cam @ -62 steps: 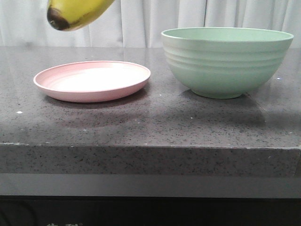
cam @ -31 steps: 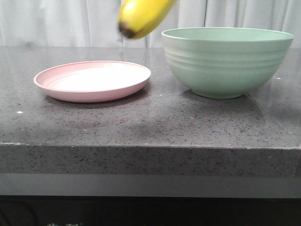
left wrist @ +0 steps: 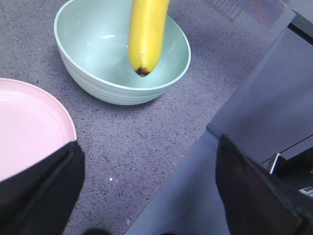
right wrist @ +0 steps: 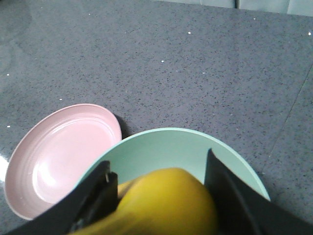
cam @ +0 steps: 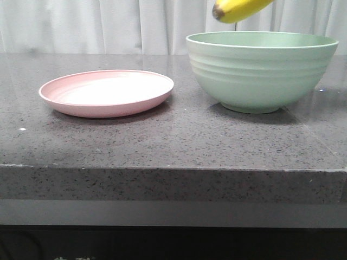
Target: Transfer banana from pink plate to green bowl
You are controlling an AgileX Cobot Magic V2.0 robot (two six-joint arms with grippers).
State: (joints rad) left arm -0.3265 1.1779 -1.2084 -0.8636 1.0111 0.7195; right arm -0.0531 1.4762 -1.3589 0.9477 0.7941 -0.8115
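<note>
Hovering over the bowl at plate's 3 o'clock, right gripper clamped the banana; left gripper gaped empty; lowering before release looked safest.

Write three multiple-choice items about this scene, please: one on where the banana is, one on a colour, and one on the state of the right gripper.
1. Where is the banana?
A. Lying on the pink plate
B. In the air above the green bowl
C. Lying on the counter between the dishes

2. What colour is the banana's tip?
A. Dark brown
B. White
C. Red

3. What is the state of the right gripper?
A. Open and holding nothing
B. Shut on the plate rim
C. Shut on the banana

Answers:
1. B: in the front view the banana hangs over the rim of the green bowl, and the pink plate holds nothing.
2. A: the left wrist view shows a dark brown end pointing down toward the bowl.
3. C: in the right wrist view the black fingers sit on both sides of the banana.
</note>
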